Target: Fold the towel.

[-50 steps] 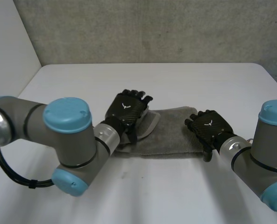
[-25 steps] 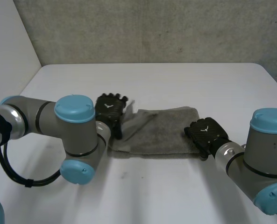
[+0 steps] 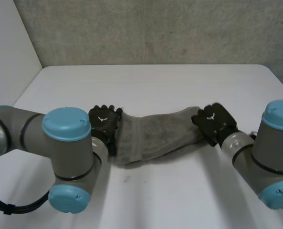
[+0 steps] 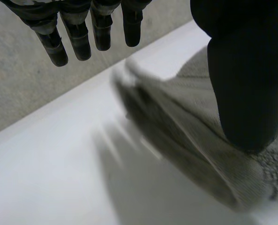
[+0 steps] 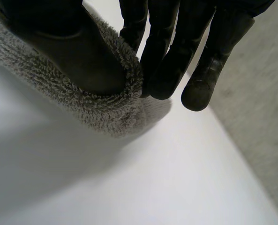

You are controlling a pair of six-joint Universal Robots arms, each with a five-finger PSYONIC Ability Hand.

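Pinching the towel [image 3: 155,136] by its right end, the right hand [image 3: 215,121] looks set for a fold. The towel stretches across the table [image 3: 155,86] to the left hand [image 3: 104,123], fingers straight, thumb on the cloth. Next, the right hand likely must carry its end over toward the left.

My left hand [image 4: 242,70] hangs with fingers [image 4: 78,42] straight, just beside the towel [image 4: 190,126]. My thumb sits over the towel on the white table [image 4: 49,178].
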